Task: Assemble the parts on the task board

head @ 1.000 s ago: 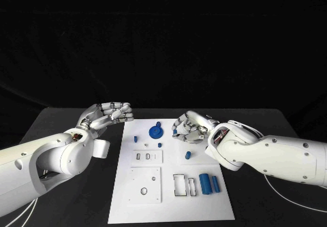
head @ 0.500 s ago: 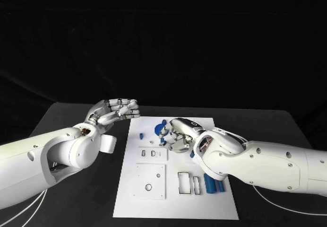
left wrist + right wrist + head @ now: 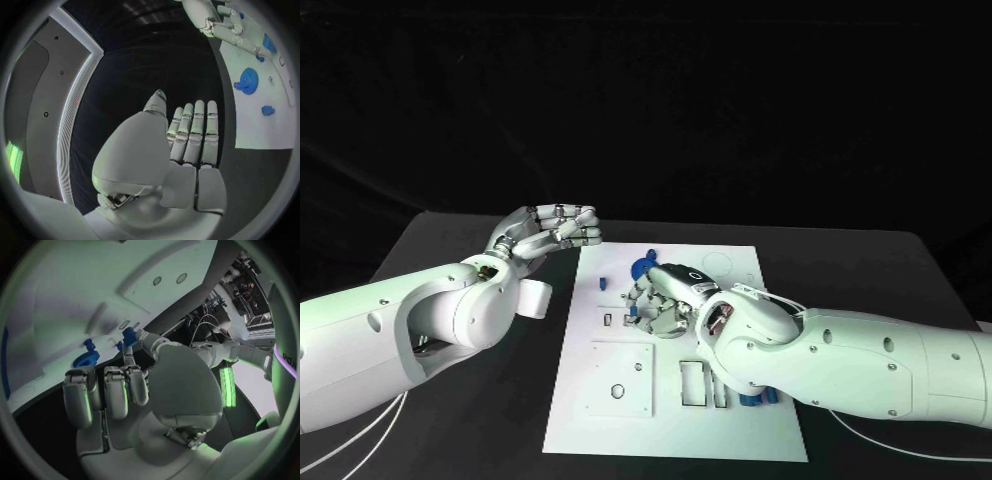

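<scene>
Several small blue parts (image 3: 643, 268) lie on the far half of the white board (image 3: 747, 440), with two blue cylinders (image 3: 750, 398) near its right edge. The right hand (image 3: 661, 300) hangs low over the board's middle, fingers curled; whether it pinches a part I cannot tell. The left hand (image 3: 548, 232) is raised beside the board, fingers curled on nothing. The parts look light, stiff and smooth, so they are probably best pinched across their sides.

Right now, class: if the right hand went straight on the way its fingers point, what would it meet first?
Probably the task board around the round blue part; the right hand points down there, though its height is unclear.
</scene>
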Controlling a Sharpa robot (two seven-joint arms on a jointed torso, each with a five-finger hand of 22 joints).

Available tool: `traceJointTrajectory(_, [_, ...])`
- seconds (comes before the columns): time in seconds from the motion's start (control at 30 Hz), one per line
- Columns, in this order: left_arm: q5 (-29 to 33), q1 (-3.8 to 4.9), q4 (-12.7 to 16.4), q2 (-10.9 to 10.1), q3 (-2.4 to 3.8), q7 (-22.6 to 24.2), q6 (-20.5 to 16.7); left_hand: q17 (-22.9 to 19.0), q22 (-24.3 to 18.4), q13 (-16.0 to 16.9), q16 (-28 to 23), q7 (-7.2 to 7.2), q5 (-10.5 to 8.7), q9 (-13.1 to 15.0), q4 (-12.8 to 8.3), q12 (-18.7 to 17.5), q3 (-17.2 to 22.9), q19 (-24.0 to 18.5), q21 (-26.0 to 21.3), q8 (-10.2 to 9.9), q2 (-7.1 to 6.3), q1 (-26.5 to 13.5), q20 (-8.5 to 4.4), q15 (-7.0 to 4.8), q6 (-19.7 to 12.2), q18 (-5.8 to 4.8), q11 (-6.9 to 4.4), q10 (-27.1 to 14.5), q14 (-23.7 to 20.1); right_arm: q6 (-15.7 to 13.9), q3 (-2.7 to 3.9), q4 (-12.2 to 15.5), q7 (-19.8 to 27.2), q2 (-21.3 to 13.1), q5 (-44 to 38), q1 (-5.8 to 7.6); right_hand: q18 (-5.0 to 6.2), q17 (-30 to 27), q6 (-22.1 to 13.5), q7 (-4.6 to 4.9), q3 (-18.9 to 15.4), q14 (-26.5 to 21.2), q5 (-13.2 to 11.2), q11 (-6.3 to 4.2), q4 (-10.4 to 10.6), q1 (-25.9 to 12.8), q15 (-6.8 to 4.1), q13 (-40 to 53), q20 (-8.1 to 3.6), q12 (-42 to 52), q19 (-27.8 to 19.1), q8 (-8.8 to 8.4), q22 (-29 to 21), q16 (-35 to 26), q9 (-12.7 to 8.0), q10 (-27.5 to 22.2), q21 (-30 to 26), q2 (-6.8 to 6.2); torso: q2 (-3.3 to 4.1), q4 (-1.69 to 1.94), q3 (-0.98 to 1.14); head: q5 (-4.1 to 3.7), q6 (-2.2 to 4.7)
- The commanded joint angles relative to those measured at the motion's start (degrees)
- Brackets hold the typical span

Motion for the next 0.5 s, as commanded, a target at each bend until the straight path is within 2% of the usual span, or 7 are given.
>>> traceJointTrajectory(0.03, [-0.17, 0.03, 0.08, 0.18, 0.03, 0.22, 1.18, 0.05, -0.05, 0.09, -0.21, 0.14, -0.22, 0.1, -0.08, -0.34, -0.42, -0.05, -0.34, 0.31, 0.41, -0.22, 0.41, -0.05, -0.29, 0.66, 0.34, 0.22, -0.35, 1.45, -0.03, -0.4, -1.15, 0.33, -2.93, -0.49, -0.7, 14.05, 0.93, -0.94, -0.04, 5.72, 0.23, -0.39, 0.36, -0.52, -0.4, 8.62, -0.51, -0.28, 5.71, 0.18, 14.82, 0.0, 0.8, 1.67, -0.04, -0.07, 0.04, 0.07, 0.0, -0.12, -0.26])
traceJointTrajectory(0.2, [-0.17, 0.02, 0.05, 0.14, 0.03, 0.18, 1.23, 0.05, -0.05, 0.09, -0.21, 0.14, -0.22, 0.1, -0.08, -0.34, -0.42, -0.05, -0.34, 0.31, 0.41, -0.22, 0.41, -0.05, -0.29, 0.66, 0.34, 0.22, -0.35, 1.68, -0.04, -0.81, -1.34, 0.67, -4.0, -1.25, -0.67, 14.0, 0.88, -0.94, -0.08, 5.71, 0.38, -0.39, 0.36, -0.58, -0.42, 8.6, -0.53, -0.3, 5.66, 0.18, 14.77, -0.02, 0.81, 1.67, -0.11, -0.24, 0.06, -0.01, 0.02, 0.27, -0.42])
traceJointTrajectory(0.5, [-0.17, 0.02, -0.02, 0.17, 0.03, 0.14, 1.33, 0.05, -0.05, 0.09, -0.21, 0.14, -0.22, 0.1, -0.08, -0.34, -0.42, -0.05, -0.34, 0.31, 0.41, -0.22, 0.41, -0.05, -0.29, 0.66, 0.34, 0.22, -0.35, 2.26, -0.05, -0.99, -2.04, 0.91, -5.56, -1.58, -0.67, 13.95, 0.84, -0.93, -0.15, 5.7, 0.52, -0.38, 0.38, -0.68, -0.43, 8.64, -0.55, -0.27, 5.64, 0.18, 14.75, -0.04, 0.83, 1.7, -0.13, -0.44, 0.06, 0.04, 0.0, 0.29, -0.57])
